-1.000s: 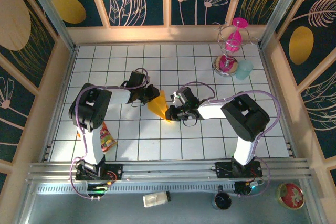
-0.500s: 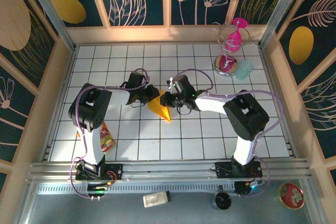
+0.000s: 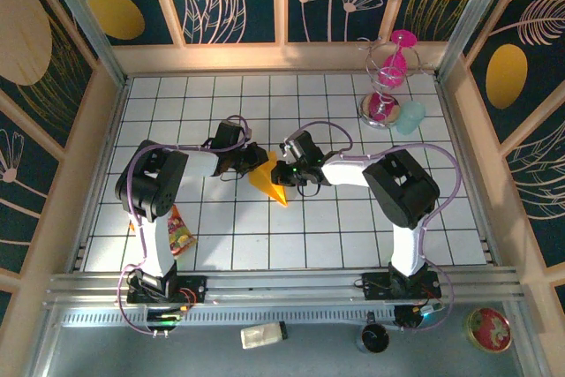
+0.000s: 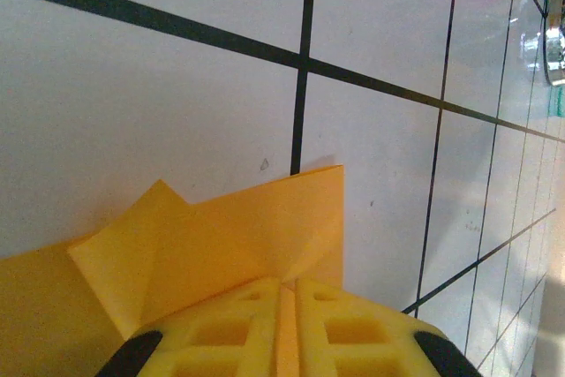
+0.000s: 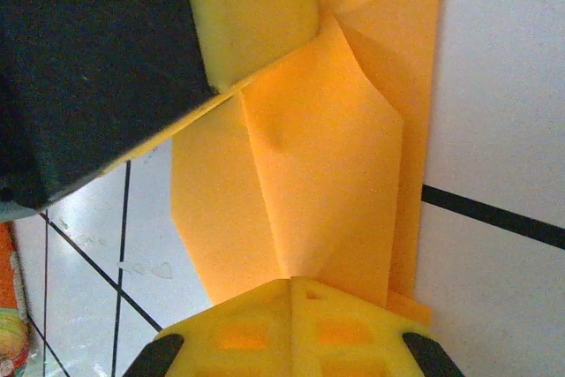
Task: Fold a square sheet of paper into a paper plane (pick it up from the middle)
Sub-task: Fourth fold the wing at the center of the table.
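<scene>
The square sheet of paper [image 3: 268, 179] is orange-yellow and folded into a pointed wedge on the white tiled floor, its tip toward the near edge. My left gripper [image 3: 256, 159] is slightly open at the wide far end; a thin edge of the paper [image 4: 221, 236] runs between its yellow fingers [image 4: 353, 324]. My right gripper [image 3: 282, 170] comes in from the right and is shut, with its fingertips against the top of the paper [image 5: 327, 147]. In the right wrist view the left gripper's yellow finger [image 5: 252, 6] presses the paper's far end.
A red-yellow snack packet [image 3: 179, 234] lies by the left arm's base. A pink hourglass in a wire stand [image 3: 388, 77] and a pale teal object [image 3: 410, 116] stand at the back right. Wooden walls ring the tiled floor [image 3: 353, 236].
My right gripper has moved from the paper's pointed tip up and left to its middle, close to the left gripper. The left gripper and the paper have stayed where they were.
</scene>
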